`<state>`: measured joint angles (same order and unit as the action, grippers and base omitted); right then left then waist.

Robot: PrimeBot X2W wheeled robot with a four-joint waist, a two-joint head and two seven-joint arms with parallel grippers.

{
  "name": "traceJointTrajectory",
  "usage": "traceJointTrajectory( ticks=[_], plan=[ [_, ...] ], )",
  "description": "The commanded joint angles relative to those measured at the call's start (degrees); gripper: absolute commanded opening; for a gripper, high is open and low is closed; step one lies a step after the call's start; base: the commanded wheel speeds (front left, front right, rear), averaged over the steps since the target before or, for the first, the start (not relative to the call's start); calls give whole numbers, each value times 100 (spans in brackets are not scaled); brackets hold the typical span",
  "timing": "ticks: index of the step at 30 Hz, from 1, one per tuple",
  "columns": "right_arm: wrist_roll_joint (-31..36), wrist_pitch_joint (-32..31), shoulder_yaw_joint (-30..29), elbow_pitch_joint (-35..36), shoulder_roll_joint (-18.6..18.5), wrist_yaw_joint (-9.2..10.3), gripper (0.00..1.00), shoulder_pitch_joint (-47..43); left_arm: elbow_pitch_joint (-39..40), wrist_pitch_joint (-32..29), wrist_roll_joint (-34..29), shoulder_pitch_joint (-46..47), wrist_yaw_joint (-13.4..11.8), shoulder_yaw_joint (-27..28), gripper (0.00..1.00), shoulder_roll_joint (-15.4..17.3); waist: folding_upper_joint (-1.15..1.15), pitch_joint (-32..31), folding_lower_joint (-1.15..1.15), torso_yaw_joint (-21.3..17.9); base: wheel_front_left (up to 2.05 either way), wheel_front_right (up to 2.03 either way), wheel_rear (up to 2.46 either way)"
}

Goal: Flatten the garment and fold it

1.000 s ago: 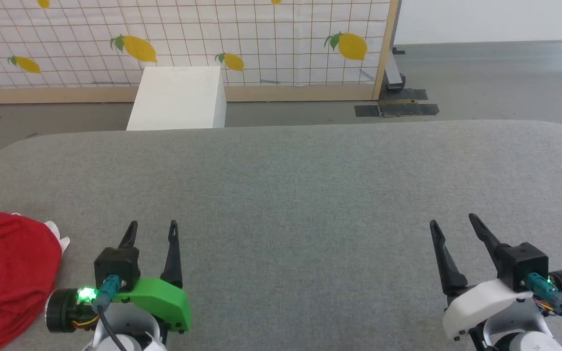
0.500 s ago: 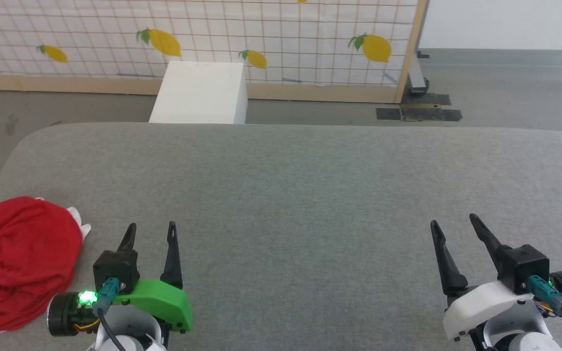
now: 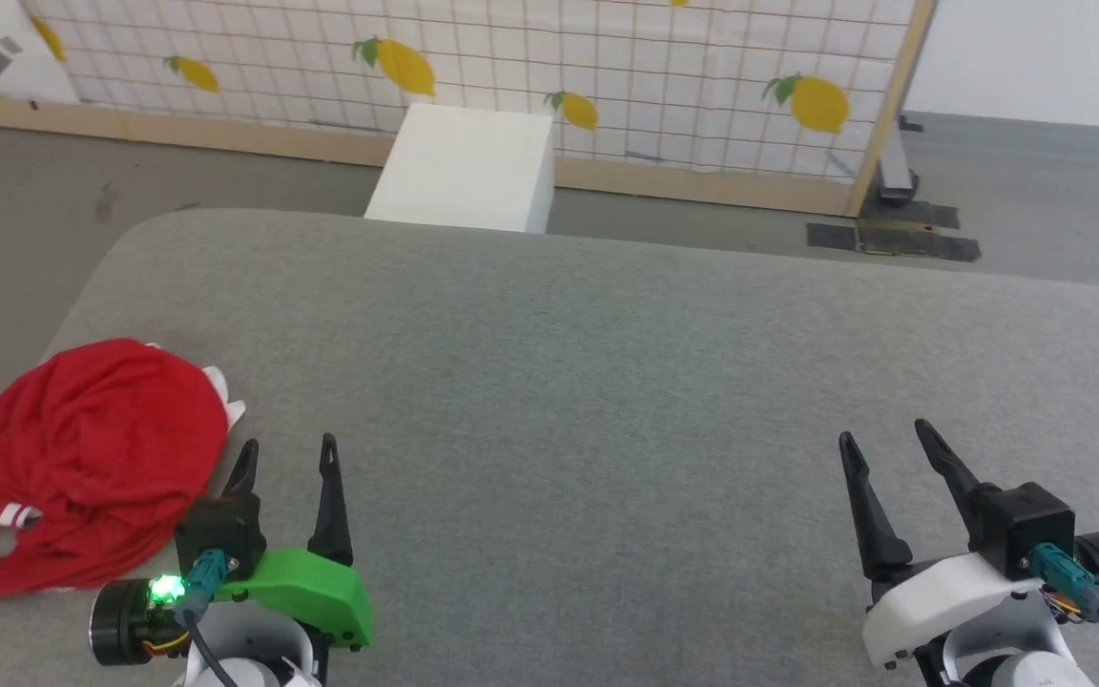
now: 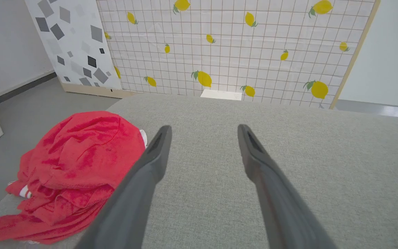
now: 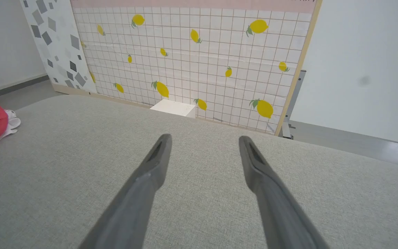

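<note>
Down at the near edge of the grey table (image 3: 607,382), the left gripper (image 3: 288,442) had its two dark fingers spread wide, nothing between them. Same story across the near edge: the right gripper (image 3: 883,431), jaws wide apart and empty, fingers pointing toward the table's far side.

And there was the garment (image 3: 96,448), bunched in a red heap at the table's near-left corner, just beside the left gripper's outer finger. Whether that finger brushed the cloth could not be told. It was crumpled and rounded up, not flat at all. A bit of white fabric (image 3: 223,405) poked out on the heap's side toward the table's middle, and a scrap of red-striped white trim (image 3: 10,515) showed low at the table's left edge. The right gripper sat well apart from it, with bare grey cloth running across the middle of the table.

Past the table's far edge stood a white box (image 3: 464,167) on the grey floor (image 3: 15,210). Behind it ran a wood-framed screen (image 3: 664,86) of white grid printed with yellow lemons. Black tape patches (image 3: 893,239) lay on the floor off the table's far-right side. Off its far-left side stood a white panel (image 4: 71,41) scattered with grey diamond shapes.
</note>
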<state>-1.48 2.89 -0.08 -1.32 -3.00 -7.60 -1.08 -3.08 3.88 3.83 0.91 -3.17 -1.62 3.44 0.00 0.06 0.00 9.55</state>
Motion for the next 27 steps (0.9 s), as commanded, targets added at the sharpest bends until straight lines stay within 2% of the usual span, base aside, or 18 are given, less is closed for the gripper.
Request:
traceJointTrajectory(
  ticks=[1, 27],
  plan=[
    [-46, 57, 13, -31, 3, 3, 100, 104, -25, 71, 83, 55, -69, -6, 100, 29, 0, 9, 0, 118, 0, 0, 0],
    [-164, 311, 127, -200, 6, 6, 100, 217, -108, 376, 331, -29, -351, 39, 100, 53, 0, 41, 0, 888, 0, 0, 0]
  ],
)
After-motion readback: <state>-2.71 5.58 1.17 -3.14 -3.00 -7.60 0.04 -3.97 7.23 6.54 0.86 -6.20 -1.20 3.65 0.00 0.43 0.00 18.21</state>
